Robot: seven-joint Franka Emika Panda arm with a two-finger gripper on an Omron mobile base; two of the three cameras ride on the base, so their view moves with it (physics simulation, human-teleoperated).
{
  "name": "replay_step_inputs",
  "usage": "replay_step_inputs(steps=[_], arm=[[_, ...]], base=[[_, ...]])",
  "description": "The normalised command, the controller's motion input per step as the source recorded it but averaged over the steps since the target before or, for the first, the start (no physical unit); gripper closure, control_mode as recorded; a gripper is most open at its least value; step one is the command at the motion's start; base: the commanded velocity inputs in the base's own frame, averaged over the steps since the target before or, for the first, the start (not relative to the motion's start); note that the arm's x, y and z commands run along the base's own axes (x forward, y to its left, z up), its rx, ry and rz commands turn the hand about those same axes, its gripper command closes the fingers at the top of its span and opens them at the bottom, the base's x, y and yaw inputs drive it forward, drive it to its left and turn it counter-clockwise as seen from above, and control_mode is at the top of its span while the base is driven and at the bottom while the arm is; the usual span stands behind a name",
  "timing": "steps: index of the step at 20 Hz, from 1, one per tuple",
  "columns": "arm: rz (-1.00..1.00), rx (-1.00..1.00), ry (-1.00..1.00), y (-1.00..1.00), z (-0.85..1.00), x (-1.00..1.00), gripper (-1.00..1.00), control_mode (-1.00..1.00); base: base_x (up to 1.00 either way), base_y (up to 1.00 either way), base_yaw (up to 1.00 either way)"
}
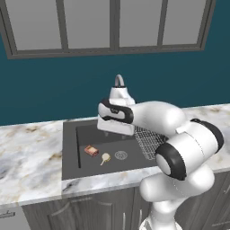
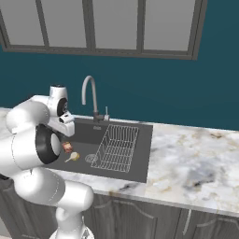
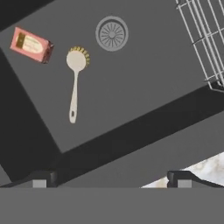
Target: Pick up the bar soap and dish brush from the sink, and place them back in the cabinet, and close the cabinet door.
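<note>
- My pincer hangs released over the near edge of the sink, its two tips spread wide and nothing between them.
- The bar soap lies flat on the sink floor, ahead of my pincer and off to the left in the hand view, well below my tips.
- The dish brush lies just beside the soap, apart from it, its round head pointing away from me and its thin handle running back toward my pincer.
- The drain sits beyond the brush head, and the wire rack stands far off to the right.
- I judge the soap stiff, light and probably slick; I would clamp it across its short sides so that it cannot squirt out.
- The brush looks light and rigid; the handle is thin, so I would close across it near the head, where it should balance better.
- Count: one soap, one brush, one drain, one rack, one faucet.
- The marble tabletop surrounds the basin.
</note>
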Motion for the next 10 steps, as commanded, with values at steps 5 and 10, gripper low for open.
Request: replay_step_inputs(steps=[5, 10], arm=[[0.0, 0.0, 0.02, 0.03, -0.29, 0.02, -1.0, -1.0], [0.0, -0.03, 0.0, 0.0, -0.3, 0.0, -1.0, -1.0]], base=[[0.0, 0.0, 0.0], [0.0, 0.0, 0.0]])
